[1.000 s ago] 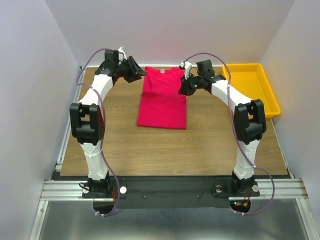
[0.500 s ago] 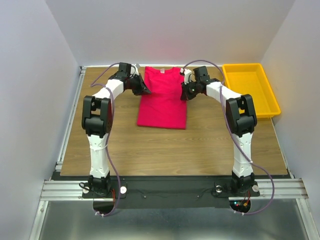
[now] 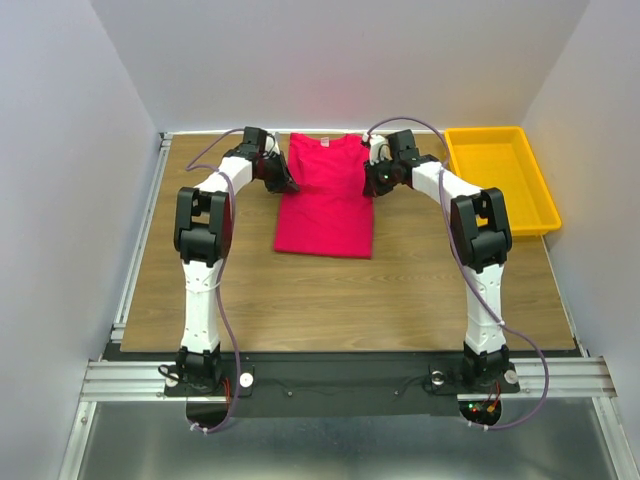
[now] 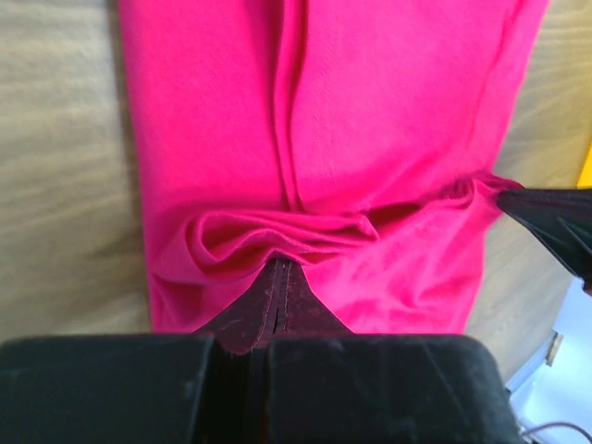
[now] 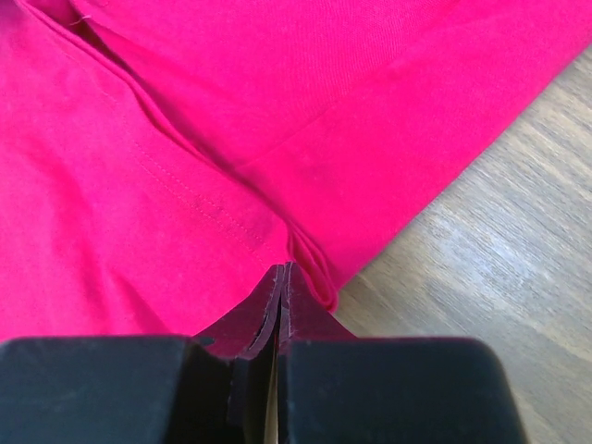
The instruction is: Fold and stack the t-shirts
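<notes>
The brown wood-grain table (image 3: 350, 290) carries the crimson-pink cotton t-shirt (image 3: 325, 210), which lies flat as a narrow lengthwise-folded column well to the left of the yellow plastic tray (image 3: 497, 175), collar at the far end.

Over the last second both arms have dropped from a raised pose and closed in on the shirt's far half. The right gripper (image 3: 372, 183) sits at the shirt edge nearer the tray, and the left gripper (image 3: 285, 183) at the edge farther from the tray.

The left jaws, wide a second ago, are now pressed together on a bunched ridge of fabric. The right jaws are likewise together, apparently pinching the folded edge.

With both sides gripped, the shirt looks ready for its folded-up hem layer to be set straight.
</notes>
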Controlling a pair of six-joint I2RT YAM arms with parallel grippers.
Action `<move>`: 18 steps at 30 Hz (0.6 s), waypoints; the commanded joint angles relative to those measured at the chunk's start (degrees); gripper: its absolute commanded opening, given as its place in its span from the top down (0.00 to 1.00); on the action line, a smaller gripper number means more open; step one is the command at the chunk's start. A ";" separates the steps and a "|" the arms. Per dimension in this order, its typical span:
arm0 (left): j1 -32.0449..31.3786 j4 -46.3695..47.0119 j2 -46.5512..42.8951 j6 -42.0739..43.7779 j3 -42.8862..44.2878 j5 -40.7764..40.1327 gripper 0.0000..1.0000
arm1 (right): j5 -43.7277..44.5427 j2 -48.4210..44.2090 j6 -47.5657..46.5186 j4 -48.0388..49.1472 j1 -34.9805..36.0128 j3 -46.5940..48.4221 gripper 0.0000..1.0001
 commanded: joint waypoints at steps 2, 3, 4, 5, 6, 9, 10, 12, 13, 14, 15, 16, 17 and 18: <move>-0.02 -0.38 0.71 0.04 4.68 -1.89 1.00 | 2.36 0.58 0.77 1.74 -0.25 2.48 0.99; -0.02 0.14 1.15 -0.66 5.47 -2.32 1.00 | 2.88 0.67 0.77 1.74 -0.25 2.40 0.99; -0.02 -0.03 1.50 -1.02 6.00 -2.50 1.00 | 4.11 0.58 1.04 1.74 -0.25 2.40 0.99; 0.06 -0.29 1.77 -1.19 6.44 -3.20 1.00 | 4.64 0.49 1.12 1.74 -0.25 2.40 0.99; -0.02 -0.38 2.12 -1.37 7.14 -3.55 1.00 | 5.52 0.49 1.21 1.74 -0.34 2.40 1.00; 0.06 -0.20 3.00 -2.07 8.55 -4.17 1.00 | 7.89 0.23 1.65 1.74 -0.25 2.48 0.99; -0.02 -0.03 3.09 -2.42 9.16 -4.09 1.00 | 8.68 0.14 2.00 1.74 -0.25 2.48 0.99; -0.02 0.49 2.65 -2.78 9.61 -3.65 1.00 | 11.23 -0.12 2.18 1.83 -0.34 2.75 0.99; -0.02 0.50 2.30 -2.60 9.70 -3.73 1.00 | 11.76 -0.30 2.09 1.83 -0.43 2.83 1.00; -0.02 0.50 1.86 -2.34 9.70 -4.60 1.00 | 13.24 -0.47 1.83 1.91 -0.34 2.83 0.99; 0.06 0.32 0.47 -1.90 9.52 -5.48 1.00 | 13.78 -1.17 1.65 2.00 -0.43 3.01 0.99; -0.02 0.15 -0.51 -0.68 9.35 -6.54 1.00 | 14.13 -1.70 1.22 2.09 -0.43 3.01 0.99; -0.02 0.15 -1.82 0.20 9.00 -9.59 1.00 | 14.57 -2.31 0.87 2.18 -0.60 3.10 0.99; -0.02 0.84 -5.31 0.91 7.17 -11.28 1.00 | 14.66 -3.02 0.34 2.18 -0.52 2.84 1.00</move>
